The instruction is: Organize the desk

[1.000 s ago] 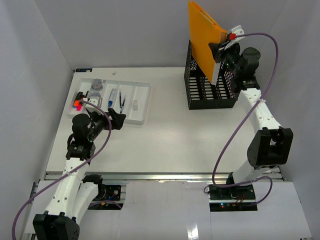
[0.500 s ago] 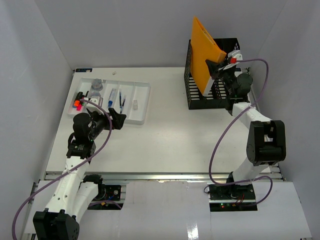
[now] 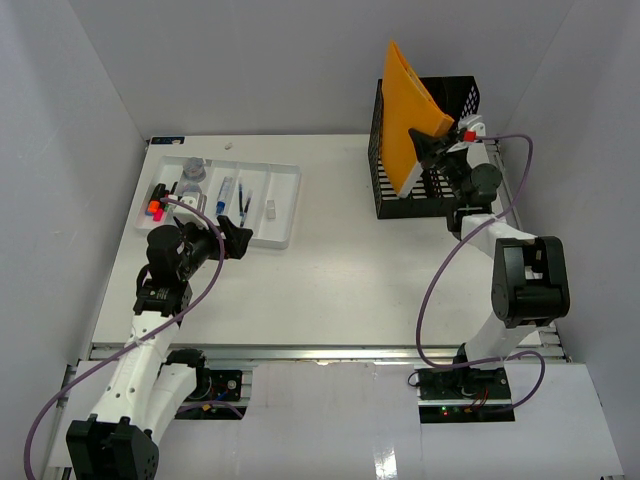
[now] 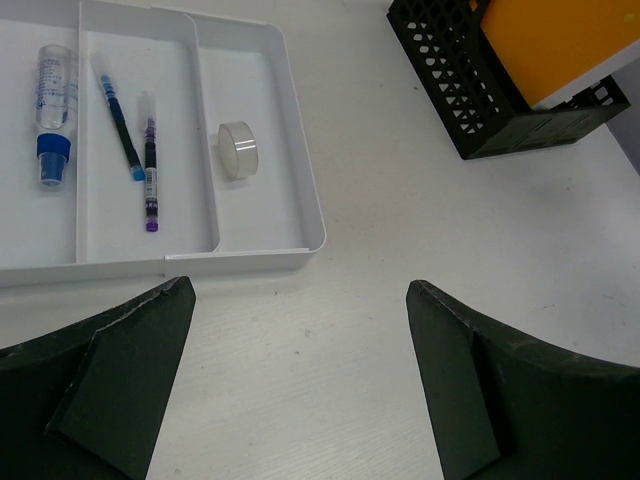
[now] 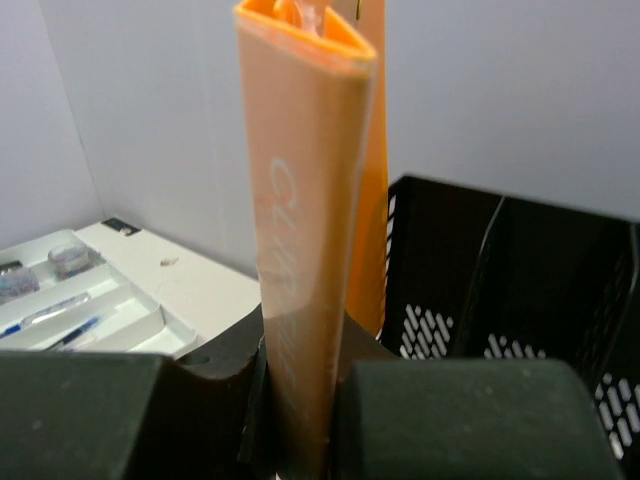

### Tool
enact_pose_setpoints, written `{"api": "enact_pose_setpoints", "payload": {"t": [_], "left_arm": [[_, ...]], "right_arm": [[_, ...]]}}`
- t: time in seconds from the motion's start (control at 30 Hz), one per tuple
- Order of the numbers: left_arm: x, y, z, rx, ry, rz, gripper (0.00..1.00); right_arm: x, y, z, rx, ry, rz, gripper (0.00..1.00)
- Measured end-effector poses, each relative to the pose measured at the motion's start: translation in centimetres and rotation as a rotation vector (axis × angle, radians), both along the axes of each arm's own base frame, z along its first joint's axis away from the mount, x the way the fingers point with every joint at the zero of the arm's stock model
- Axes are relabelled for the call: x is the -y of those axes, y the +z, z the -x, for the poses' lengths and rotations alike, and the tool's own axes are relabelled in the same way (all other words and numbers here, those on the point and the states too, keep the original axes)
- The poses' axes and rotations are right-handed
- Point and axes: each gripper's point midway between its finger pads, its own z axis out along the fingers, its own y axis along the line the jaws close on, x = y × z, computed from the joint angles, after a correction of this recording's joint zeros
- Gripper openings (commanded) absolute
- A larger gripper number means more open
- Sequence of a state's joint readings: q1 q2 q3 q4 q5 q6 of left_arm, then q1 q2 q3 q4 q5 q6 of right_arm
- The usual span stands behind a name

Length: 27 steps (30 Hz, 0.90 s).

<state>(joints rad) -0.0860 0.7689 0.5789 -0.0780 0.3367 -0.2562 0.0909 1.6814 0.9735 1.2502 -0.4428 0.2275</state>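
The white desk [image 3: 330, 270] has a metal rail along its near edge. My right gripper [image 3: 432, 148] is shut on an orange folder [image 3: 408, 110], held upright and tilted with its lower end inside the black mesh file rack [image 3: 405, 195] at the back right. In the right wrist view the folder [image 5: 305, 200] stands pinched between my fingers, with the rack [image 5: 520, 280] behind. My left gripper [image 3: 232, 232] is open and empty, just in front of the white compartmented tray [image 3: 285, 205]. In the left wrist view my gripper [image 4: 300, 380] hovers over bare desk.
The tray [image 4: 300, 200] holds a small bottle [image 4: 52, 115], two pens [image 4: 135, 150] and a roll of tape [image 4: 238, 150]. A red-capped item [image 3: 155, 207] lies in the tray's left part. Grey walls enclose the desk on three sides.
My right gripper has come down with the orange folder, whose lower end has sunk into the black rack. The left arm has not moved.
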Motion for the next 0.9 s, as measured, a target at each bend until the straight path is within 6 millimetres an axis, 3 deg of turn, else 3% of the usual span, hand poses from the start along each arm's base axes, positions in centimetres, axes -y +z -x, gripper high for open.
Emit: {"api": "enact_pose_setpoints", "payload": {"t": [0.23, 0.37, 0.47, 0.63, 0.7, 0.9], "left_arm": [[0.0, 0.0, 0.0, 0.000, 0.000, 0.000, 0.98], [0.0, 0.0, 0.0, 0.000, 0.000, 0.000, 0.98], [0.0, 0.0, 0.0, 0.000, 0.000, 0.000, 0.98], [0.0, 0.0, 0.0, 0.000, -0.001, 0.000, 0.98], [0.1, 0.0, 0.0, 0.000, -0.003, 0.001, 0.98], [0.3, 0.0, 0.1, 0.000, -0.017, 0.004, 0.98]], "right_arm": [[0.3, -5.6, 0.9, -0.116, -0.005, 0.019, 0.08], [0.4, -6.8, 1.3, -0.134, -0.007, 0.040, 0.15], [0.4, -6.5, 1.6, -0.119, -0.008, 0.055, 0.30], [0.3, -4.7, 2.3, -0.059, -0.009, 0.082, 0.95], [0.4, -3.8, 2.6, -0.028, -0.013, 0.097, 0.90], [0.7, -1.4, 4.0, 0.013, -0.040, 0.150, 0.90]]}}
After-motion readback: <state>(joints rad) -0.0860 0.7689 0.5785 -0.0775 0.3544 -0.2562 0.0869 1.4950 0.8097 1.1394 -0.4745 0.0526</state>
